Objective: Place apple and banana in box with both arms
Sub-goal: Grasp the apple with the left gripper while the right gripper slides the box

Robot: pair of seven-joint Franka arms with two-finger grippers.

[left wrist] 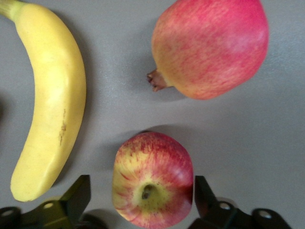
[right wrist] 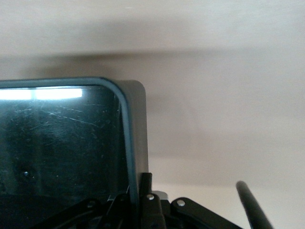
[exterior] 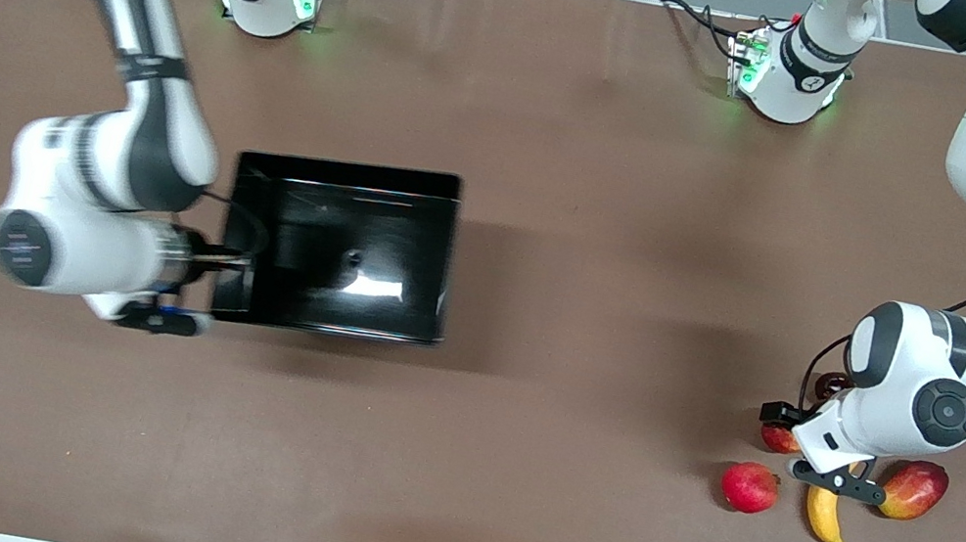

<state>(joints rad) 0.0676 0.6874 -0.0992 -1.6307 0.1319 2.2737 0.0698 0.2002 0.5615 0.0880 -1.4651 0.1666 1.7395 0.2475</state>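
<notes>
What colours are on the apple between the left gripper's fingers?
Red streaked with yellow, apple; clearest in the left wrist view.

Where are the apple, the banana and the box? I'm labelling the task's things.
apple [left wrist: 152, 180], left wrist view, on its yellow patch beside the stem dimple.
banana [left wrist: 55, 102], left wrist view, on the middle of its yellow peel.
box [exterior: 351, 173], front view, on its wall nearest the robots' bases.

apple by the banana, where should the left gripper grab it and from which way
Grip the apple across its round middle, coming straight down from above. It sits stem dimple up, and the left gripper is open with a finger on each flank. The banana and the pinkish-red fruit both lie apart from it, so the sides look free, and a top-down pinch probably suits it best.
</notes>
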